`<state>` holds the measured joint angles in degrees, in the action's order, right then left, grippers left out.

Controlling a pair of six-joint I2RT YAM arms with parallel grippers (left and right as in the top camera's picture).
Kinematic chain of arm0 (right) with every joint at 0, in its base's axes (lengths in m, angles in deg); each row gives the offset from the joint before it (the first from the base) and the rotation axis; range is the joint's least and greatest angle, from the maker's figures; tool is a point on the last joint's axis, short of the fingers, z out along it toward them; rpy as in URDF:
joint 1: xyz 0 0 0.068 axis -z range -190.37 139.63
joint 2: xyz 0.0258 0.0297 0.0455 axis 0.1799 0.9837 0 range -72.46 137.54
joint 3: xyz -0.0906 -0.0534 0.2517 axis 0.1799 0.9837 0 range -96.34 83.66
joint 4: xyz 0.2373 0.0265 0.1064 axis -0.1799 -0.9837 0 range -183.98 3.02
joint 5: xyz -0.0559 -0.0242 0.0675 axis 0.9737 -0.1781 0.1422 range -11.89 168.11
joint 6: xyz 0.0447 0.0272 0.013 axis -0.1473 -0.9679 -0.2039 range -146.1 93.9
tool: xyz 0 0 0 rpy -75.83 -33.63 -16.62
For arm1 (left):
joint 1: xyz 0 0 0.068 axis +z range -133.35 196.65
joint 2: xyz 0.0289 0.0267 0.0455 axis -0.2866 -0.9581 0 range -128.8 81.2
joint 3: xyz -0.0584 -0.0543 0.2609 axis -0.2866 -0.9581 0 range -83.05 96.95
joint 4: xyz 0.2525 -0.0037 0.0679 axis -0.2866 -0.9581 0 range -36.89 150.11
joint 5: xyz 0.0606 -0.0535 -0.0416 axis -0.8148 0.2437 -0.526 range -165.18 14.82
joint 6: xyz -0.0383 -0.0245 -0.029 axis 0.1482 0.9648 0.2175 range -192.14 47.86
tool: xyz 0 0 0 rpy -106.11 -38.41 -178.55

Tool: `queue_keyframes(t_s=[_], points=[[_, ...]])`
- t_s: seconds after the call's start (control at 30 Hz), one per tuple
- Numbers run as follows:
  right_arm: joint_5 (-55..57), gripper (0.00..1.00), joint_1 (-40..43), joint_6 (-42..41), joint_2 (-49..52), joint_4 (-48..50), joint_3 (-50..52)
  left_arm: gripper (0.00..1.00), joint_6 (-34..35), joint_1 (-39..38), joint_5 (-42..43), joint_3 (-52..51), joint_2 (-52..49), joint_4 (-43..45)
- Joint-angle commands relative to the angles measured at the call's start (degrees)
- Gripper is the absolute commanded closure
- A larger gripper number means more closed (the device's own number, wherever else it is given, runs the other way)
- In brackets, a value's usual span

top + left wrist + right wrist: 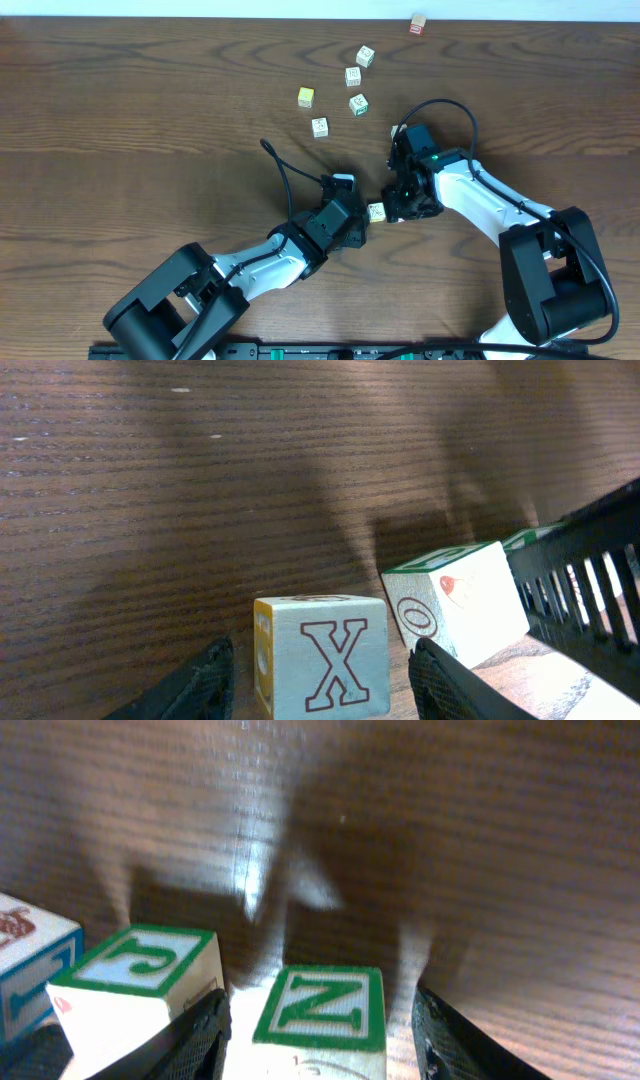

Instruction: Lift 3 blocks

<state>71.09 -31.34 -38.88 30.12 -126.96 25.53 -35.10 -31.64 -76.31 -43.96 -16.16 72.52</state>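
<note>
Three blocks lie in a row on the table between my two grippers. The X block (325, 665), pale with a yellow side, stands between the left gripper's (325, 685) fingers with a gap on each side, so the gripper is open. The green-edged J block (135, 970) beside it sits slightly tilted; its O face (455, 605) shows in the left wrist view. The green N block (322, 1005) sits between the open fingers of my right gripper (320, 1040), touching neither. From overhead only one block (376, 212) shows, between the left gripper (358, 215) and the right gripper (398, 205).
Several loose cubes lie farther back: a yellow-green cube (305, 97), a green-printed cube (358, 103), pale cubes (320, 127) (353, 76) (365, 56), and a red-edged cube (418, 24) near the far edge. The right gripper's black finger (590, 590) shows in the left wrist view.
</note>
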Motion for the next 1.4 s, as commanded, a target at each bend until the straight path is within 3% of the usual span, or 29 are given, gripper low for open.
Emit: queue_keyframes(t_s=[0.0,0.87,1.0,1.07,1.13,1.23,1.37], points=[[0.98,0.44,0.52,0.2,0.81,0.79,0.46,0.42,-1.44,0.07,-1.25,0.39,-0.79,-1.07],[1.99,0.4,4.0,1.68,0.81,0.59,-6.97,0.36,-5.81,4.63,-1.51,4.55,-0.68,-1.09],[5.01,0.48,5.66,0.85,0.81,-0.76,-8.83,0.33,-9.66,5.64,-1.53,5.97,-0.66,-1.49],[5.53,0.59,7.21,0.85,0.81,-3.08,-10.32,0.33,-9.86,7.08,-1.51,6.86,-0.26,-2.67],[5.53,0.75,9.07,0.85,0.81,-5.53,-11.69,0.39,-10.21,8.87,-1.46,7.3,0.42,-3.8],[5.49,0.96,11.67,0.83,0.81,-8.57,-12.39,0.63,-10.29,11.91,-1.25,7.32,2.03,-6.8],[5.42,0.99,13.88,0.68,0.83,-11.54,-10.56,0.81,-10.25,14.49,-0.63,7.32,2.89,-13.0]])
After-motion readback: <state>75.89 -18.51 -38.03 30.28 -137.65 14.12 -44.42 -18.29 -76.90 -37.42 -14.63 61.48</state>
